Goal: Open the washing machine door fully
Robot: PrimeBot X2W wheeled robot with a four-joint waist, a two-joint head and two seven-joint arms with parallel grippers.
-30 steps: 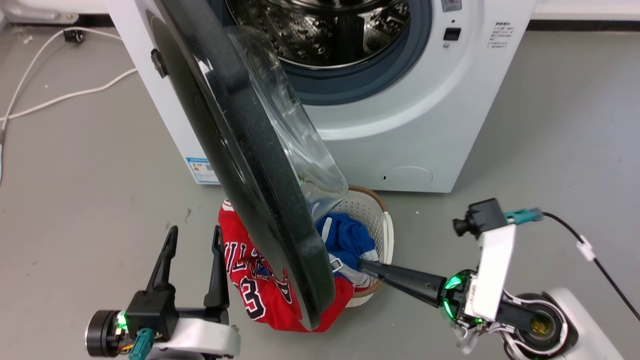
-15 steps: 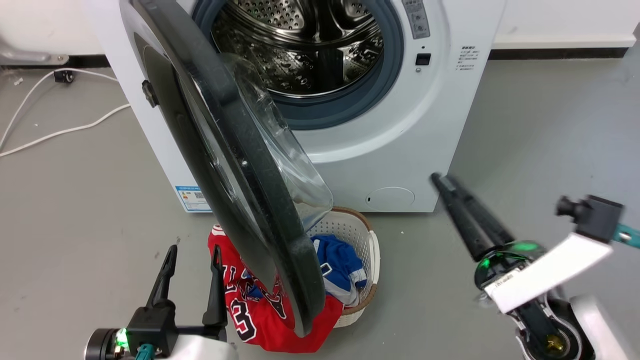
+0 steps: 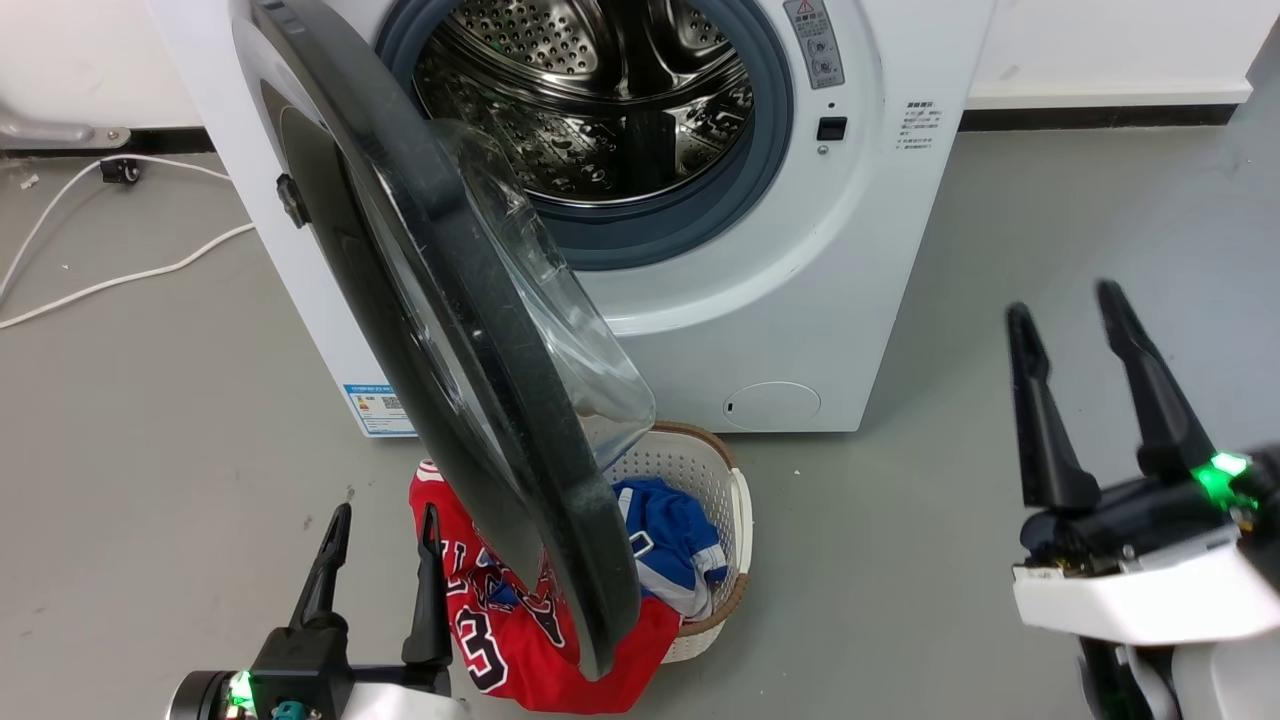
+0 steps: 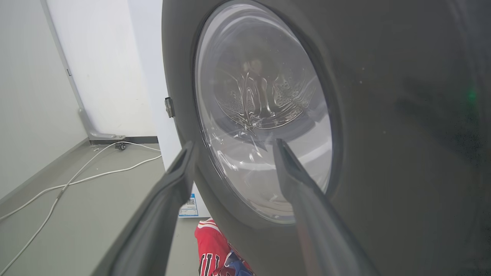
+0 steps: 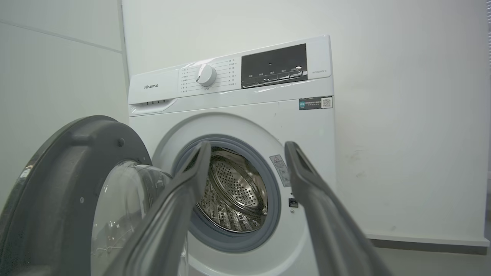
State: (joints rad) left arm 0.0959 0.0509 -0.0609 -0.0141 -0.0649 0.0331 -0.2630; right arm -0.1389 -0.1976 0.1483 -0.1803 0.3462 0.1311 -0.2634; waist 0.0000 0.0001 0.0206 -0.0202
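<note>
Washing machine door [image 3: 497,385] open over grey floor [image 3: 150,420]

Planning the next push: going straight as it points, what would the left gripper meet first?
Likely the washing machine door, its outer face by the glass; depth from the left gripper is unclear.

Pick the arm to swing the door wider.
Right. The right tool stands open on the door's inner side, so it can likely push it wider; the left tool faces the outer face, where a push would close it.
</note>
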